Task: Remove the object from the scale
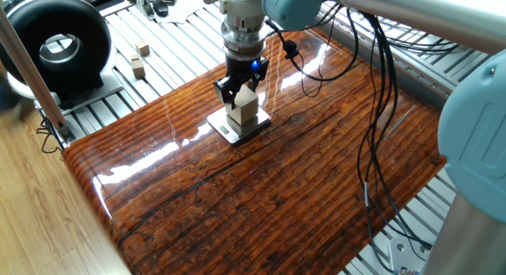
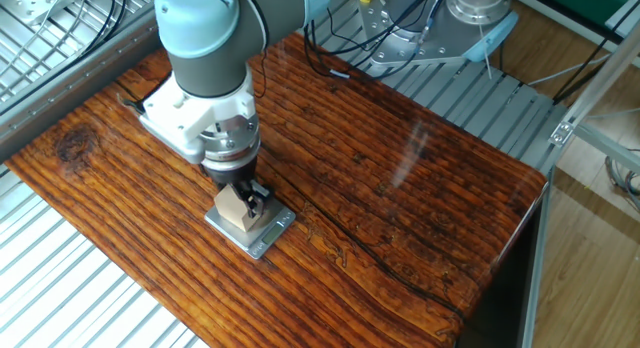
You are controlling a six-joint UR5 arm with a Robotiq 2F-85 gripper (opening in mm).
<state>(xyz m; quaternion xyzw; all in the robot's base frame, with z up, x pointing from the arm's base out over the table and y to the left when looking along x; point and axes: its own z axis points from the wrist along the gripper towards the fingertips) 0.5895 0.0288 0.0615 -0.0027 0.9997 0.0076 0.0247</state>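
The light tan wooden cube (image 1: 244, 114) stands on the small flat silver scale (image 1: 224, 131) near the far middle of the wooden table top. My gripper (image 1: 240, 92) comes straight down over the cube, with its black fingers (image 1: 224, 92) pressed against two opposite sides. The cube's base still rests on the scale. In the other fixed view the cube (image 2: 235, 211) sits on the scale (image 2: 264, 238) under the gripper (image 2: 243, 195), and one finger (image 2: 258, 197) touches its side.
Two much smaller wooden cubes (image 1: 142, 48) (image 1: 137, 68) lie on the metal slats at the back left, next to a black round device (image 1: 55, 44). Black cables (image 1: 371, 117) hang over the table's right part. The table edge (image 1: 87, 176) drops off at the left.
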